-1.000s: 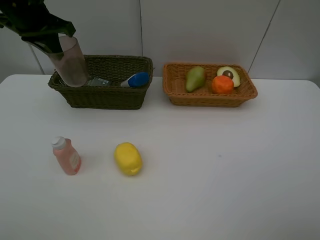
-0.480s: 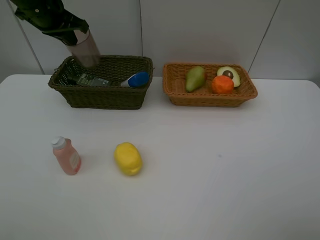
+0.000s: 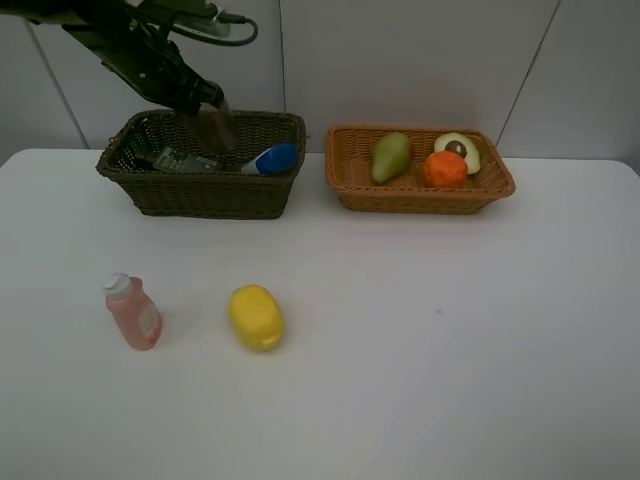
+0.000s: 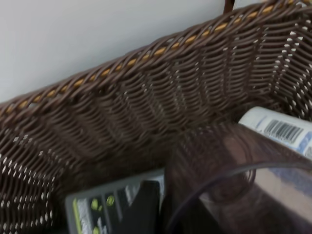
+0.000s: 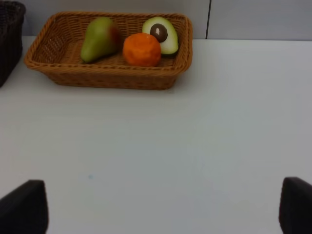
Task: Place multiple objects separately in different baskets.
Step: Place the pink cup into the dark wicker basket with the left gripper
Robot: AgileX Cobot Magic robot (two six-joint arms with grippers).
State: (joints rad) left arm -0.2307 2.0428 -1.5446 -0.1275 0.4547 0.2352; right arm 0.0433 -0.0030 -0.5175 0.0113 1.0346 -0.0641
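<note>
White table [image 3: 450, 350]; upper left, left gripper [image 3: 197, 100] clamps pink cup [image 3: 212, 128] over dark basket [image 3: 210, 195]; right gripper [image 5: 156, 207] wide, empty. Risk: cup tips onto white btl [image 3: 272, 158].

From above, the left gripper [image 3: 197, 104] and the pink cup [image 3: 212, 130] it grips blur together over the dark basket [image 3: 200, 190], its fingers indistinct. In the left wrist view the cup, the dark green bottle [image 4: 112, 207] and the white bottle [image 4: 280, 129] are cut off by the frame edge. The right gripper [image 5: 156, 209] shows only two dark fingertips [image 5: 22, 207], both cropped.
</note>
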